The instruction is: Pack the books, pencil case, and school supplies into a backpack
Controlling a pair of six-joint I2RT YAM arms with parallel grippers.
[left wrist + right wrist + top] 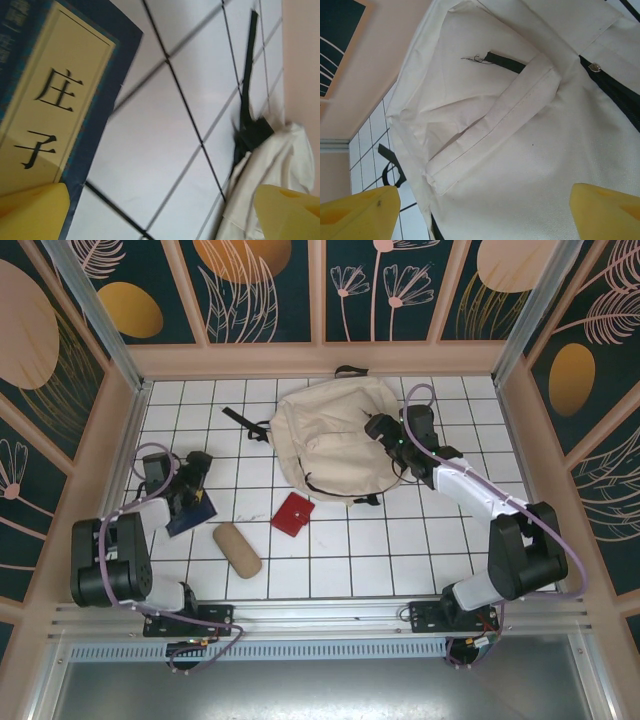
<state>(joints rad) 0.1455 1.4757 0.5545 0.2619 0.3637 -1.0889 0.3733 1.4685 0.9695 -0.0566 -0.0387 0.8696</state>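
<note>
Backpack is lying flat on tiled table.
The right gripper, jaws spread, is hovering over the backpack's right side; the left gripper, also spread, is hanging left of the backpack above the books; pencil case and red school supplies are lying on the backpack's near side.

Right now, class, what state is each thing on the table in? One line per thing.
backpack: lying flat, zip state unclear.
blue book: flat on the tiles, outside the backpack.
pencil case: on its side, outside the backpack.
red square: flat, near the backpack, not inside.
left gripper: open, empty, over the blue book.
right gripper: open, empty, over the backpack.
</note>
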